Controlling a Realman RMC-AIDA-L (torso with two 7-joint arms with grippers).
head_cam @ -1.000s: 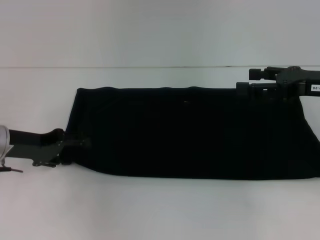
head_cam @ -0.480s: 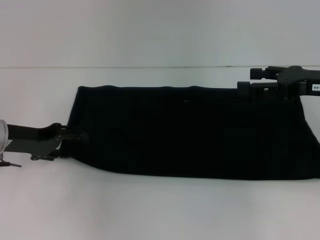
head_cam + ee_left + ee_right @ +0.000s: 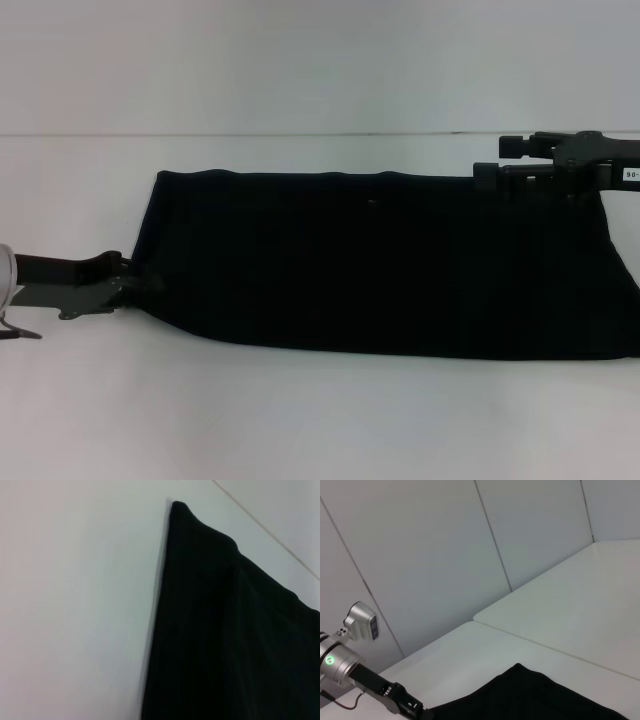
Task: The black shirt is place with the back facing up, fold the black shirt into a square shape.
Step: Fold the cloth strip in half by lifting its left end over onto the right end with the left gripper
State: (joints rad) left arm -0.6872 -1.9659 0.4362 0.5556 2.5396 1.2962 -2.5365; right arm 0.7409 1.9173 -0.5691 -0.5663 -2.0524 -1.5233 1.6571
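The black shirt lies flat on the white table as a long, wide band that runs across most of the head view, from its left end near the left gripper out past the frame's right edge. Note that its far edge is nearly straight with faint ripples, while its near edge slants gently, lower toward the right. In the left wrist view you see one corner of the shirt coming to a point on bare tabletop, with soft creases running along the cloth. In the right wrist view, a far corner of the shirt rests on the table below pale wall panels.

The left gripper sits low at the shirt's left end, at its near corner, its dark tip overlapping the fabric edge; black on black hides the fingers, so you cannot tell whether they are spread or pinching cloth. The same left gripper appears in the right wrist view, touching the shirt's edge, behind it a silver wrist joint with a green light.

The right gripper reaches in from the right at the shirt's far edge, held well above it, near the right end. Its fingers are wide open.
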